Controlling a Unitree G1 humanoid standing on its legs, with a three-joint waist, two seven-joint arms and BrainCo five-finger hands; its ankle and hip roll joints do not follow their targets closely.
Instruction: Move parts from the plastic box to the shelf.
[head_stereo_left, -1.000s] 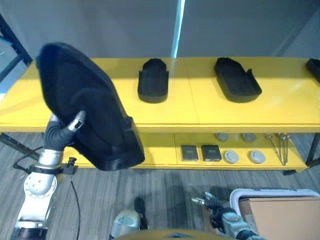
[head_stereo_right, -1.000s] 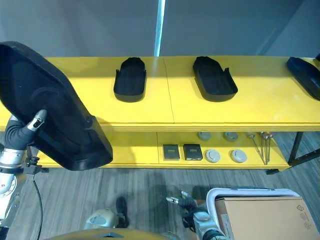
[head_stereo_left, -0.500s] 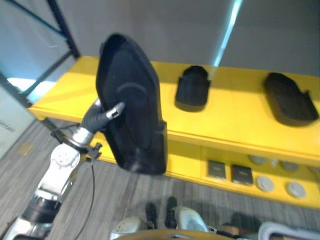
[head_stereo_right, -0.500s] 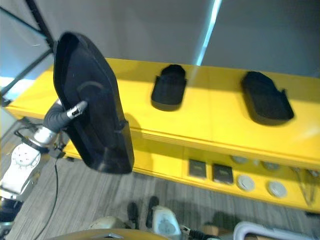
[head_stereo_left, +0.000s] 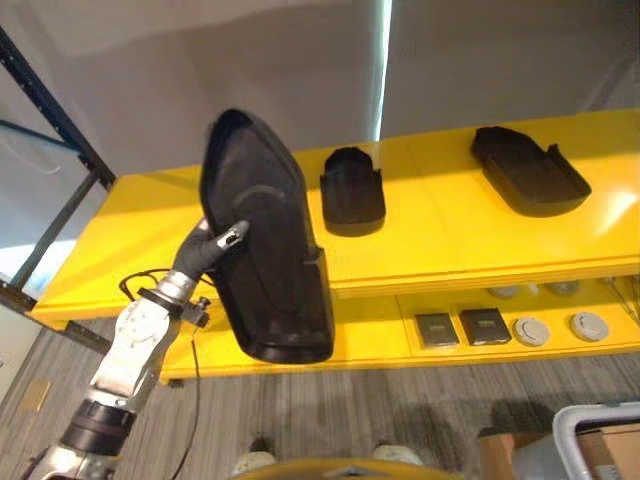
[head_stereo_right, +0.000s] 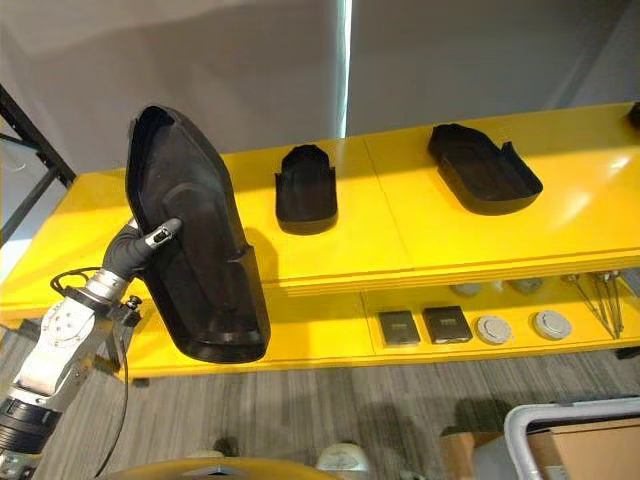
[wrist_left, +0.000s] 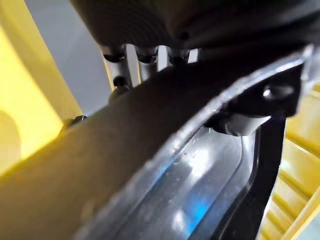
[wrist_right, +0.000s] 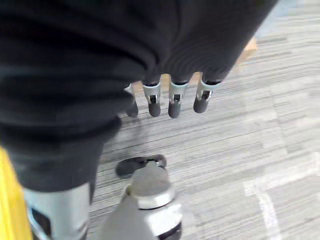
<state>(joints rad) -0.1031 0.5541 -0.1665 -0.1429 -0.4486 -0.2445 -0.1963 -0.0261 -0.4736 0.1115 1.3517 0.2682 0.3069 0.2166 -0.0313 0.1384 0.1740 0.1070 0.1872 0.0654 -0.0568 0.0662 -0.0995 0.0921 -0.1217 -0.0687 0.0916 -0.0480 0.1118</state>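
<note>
My left hand (head_stereo_left: 207, 250) is shut on a large black moulded part (head_stereo_left: 270, 270), thumb on its hollow face and fingers (wrist_left: 145, 59) behind its rim. The part (head_stereo_right: 200, 260) stands nearly upright, held in the air in front of the left end of the yellow shelf (head_stereo_left: 430, 230). Two smaller black parts (head_stereo_left: 352, 190) (head_stereo_left: 528, 170) lie on the shelf's top board. My right hand (wrist_right: 172, 97) hangs low over the grey floor with relaxed fingers and holds nothing. The grey rim of the plastic box (head_stereo_left: 585, 420) shows at the lower right.
The shelf's lower board carries two dark square pieces (head_stereo_left: 460, 327) and grey discs (head_stereo_left: 531, 330). A cardboard box (head_stereo_left: 615, 455) sits inside the plastic box's rim. A dark metal rack frame (head_stereo_left: 50, 120) stands at the far left. Bare yellow board lies left of the parts.
The camera has swung, so the whole scene shifted. The held part has turned from slanted to nearly upright and sits nearer the smaller parts. The left hand's grip is unchanged.
</note>
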